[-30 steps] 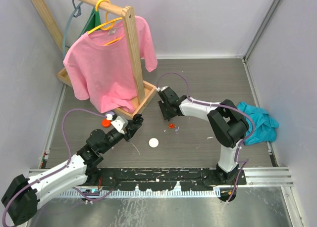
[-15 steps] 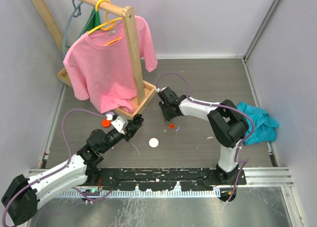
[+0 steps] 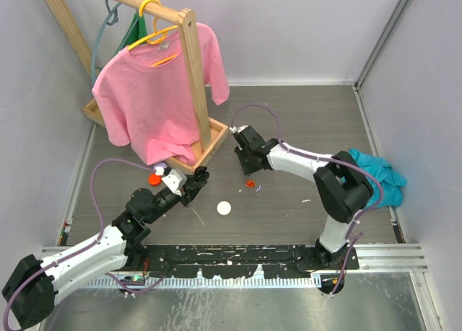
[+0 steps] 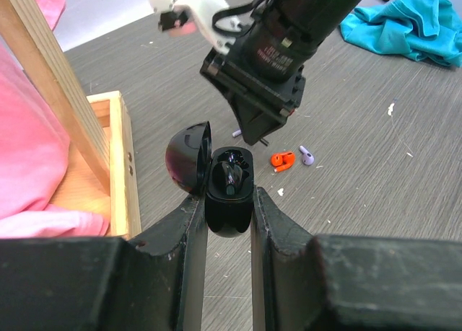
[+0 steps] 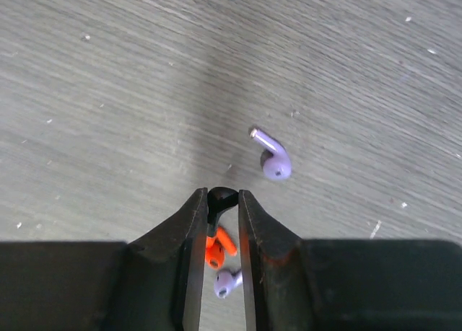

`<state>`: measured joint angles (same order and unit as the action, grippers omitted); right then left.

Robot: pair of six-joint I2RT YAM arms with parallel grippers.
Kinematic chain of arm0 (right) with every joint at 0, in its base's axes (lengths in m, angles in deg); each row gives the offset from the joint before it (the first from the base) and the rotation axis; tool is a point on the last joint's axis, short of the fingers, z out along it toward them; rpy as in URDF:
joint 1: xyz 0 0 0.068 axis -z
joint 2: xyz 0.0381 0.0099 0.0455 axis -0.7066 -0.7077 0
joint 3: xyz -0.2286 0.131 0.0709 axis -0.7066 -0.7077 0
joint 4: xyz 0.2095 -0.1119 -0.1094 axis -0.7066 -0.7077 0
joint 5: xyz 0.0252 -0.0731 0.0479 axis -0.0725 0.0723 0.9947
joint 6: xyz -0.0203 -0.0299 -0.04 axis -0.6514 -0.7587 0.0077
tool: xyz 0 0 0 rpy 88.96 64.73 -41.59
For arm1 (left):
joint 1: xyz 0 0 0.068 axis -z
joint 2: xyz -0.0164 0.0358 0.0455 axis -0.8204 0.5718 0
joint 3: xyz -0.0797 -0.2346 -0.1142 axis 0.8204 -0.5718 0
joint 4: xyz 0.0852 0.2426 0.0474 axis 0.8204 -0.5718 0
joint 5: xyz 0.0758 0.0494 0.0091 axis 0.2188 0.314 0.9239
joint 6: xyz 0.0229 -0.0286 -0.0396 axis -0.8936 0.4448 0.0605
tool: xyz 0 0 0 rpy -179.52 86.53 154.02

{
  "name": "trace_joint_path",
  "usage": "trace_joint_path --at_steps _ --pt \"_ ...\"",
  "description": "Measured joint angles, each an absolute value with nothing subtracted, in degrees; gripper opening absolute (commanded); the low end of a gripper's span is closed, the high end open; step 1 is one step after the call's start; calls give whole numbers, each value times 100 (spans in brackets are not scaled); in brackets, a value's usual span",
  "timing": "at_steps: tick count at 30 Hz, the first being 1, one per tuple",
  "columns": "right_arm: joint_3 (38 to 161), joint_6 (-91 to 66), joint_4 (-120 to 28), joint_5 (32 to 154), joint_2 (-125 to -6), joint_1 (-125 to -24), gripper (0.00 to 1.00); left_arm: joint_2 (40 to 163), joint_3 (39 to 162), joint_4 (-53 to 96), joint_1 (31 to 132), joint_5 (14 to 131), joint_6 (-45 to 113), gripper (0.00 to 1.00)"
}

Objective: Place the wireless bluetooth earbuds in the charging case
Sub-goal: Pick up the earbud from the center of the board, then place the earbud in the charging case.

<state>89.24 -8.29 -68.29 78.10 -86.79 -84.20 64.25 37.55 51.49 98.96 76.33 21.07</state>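
Rack (image 3: 193,78) first: it stands at ten o'clock on the table with a shirt (image 3: 151,93) on it. Its wooden base (image 4: 119,165) sits just beside your left gripper (image 4: 228,195), at its nine o'clock. Swing left while lining up and you knock the frame.

Next, the arms. Your right gripper (image 5: 221,205) hangs near the left one, at its twelve o'clock in the left wrist view. A fast approach could bump body against body and jar both grips.

The left jaws are clamped on the case (image 4: 229,219), its lid open toward eleven o'clock, with what looks like one bud already seated inside. Press down off-centre and the case may twist or slide between the fingers.

The right jaws are pinched together on a black bud (image 5: 222,195), caught only at the very tips. That hold looks thin, so a jolt or any easing could flick it out.

Smallest worry: loose buds lie on the table below. An orange bud (image 5: 216,248) lies at six o'clock of the tips and a purple bud (image 5: 273,160) at one o'clock. Dip low and you scatter them.
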Motion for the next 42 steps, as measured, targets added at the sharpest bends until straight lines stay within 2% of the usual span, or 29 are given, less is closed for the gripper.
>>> trace_joint_path --at_steps 12,25,31,42 --pt "8326 -740 -6327 7698 -6330 -8765 22 6430 3755 5420 9896 7499 2120 0" --pt "7679 -746 -5061 7318 -4544 -9902 23 6463 3906 5835 9896 7171 2221 0" --pt "7198 -749 -4202 7217 -4159 -10383 23 6482 3978 6012 9896 7078 2354 0" --pt "6811 -906 -2884 7139 -4260 -11006 23 6546 4052 6170 9894 6804 2588 0"
